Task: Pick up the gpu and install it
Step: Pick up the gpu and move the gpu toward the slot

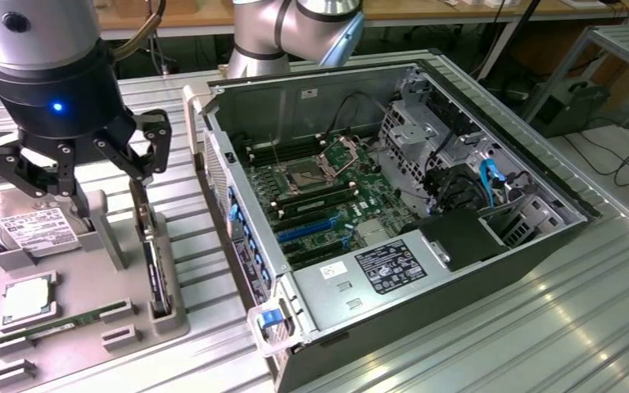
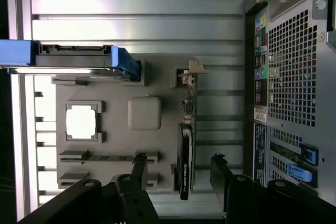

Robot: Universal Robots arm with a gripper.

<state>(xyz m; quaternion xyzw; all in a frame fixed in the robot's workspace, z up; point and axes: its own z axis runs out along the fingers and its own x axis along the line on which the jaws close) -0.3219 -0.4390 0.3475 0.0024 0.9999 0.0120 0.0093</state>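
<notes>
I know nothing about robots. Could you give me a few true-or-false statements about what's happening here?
1. The claw is open and holds nothing. True.
2. The gpu is plugged into the computer case. False: it stands on edge in the gray tray beside the case.
3. The case's side is open, showing the green board. True.
4. The hard drive lies inside the case. False: it rests on the gray tray.

The gpu [image 2: 185, 166] is black, its tray [image 2: 115, 141] grey, the drive frame [image 2: 125, 62] blue, the motherboard [image 1: 326, 205] green.
</notes>
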